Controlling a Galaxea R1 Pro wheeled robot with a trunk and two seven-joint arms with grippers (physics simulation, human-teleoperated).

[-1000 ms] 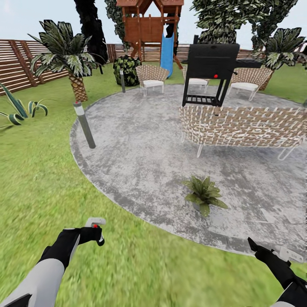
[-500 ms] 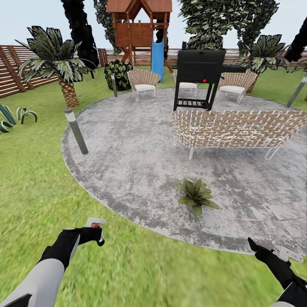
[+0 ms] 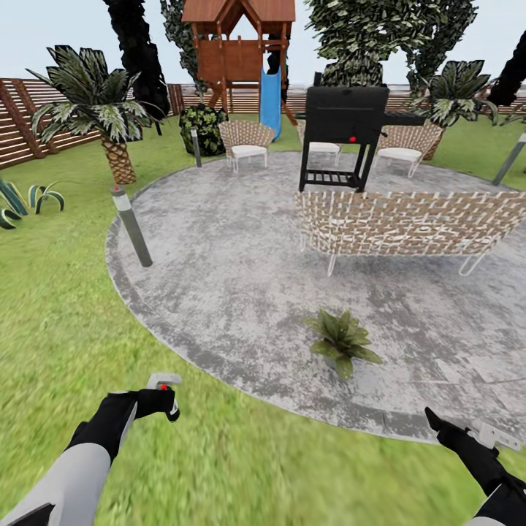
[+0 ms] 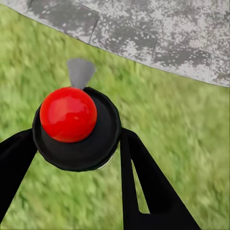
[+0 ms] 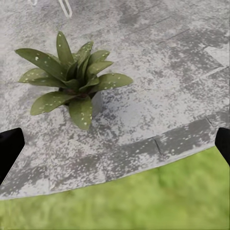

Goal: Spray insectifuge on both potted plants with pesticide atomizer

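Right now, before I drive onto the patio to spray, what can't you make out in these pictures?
- Dark green spray bottle with white trigger head: its body is hidden inside the left end effector in the head view; in the left wrist view its red-spotted top blocks the body.
- Low green rosette plant: its pale grey pot is almost covered by leaves in the head and right wrist views.
- Right end effector: the fingertips are cut off at the edges of the right wrist view.

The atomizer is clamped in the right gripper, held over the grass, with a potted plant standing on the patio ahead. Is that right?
Not quite: the left gripper, not the right, holds the atomizer. The head view shows it, and the left wrist view shows the red-spotted head between the fingers. It is over the grass, and the potted plant does stand on the patio.
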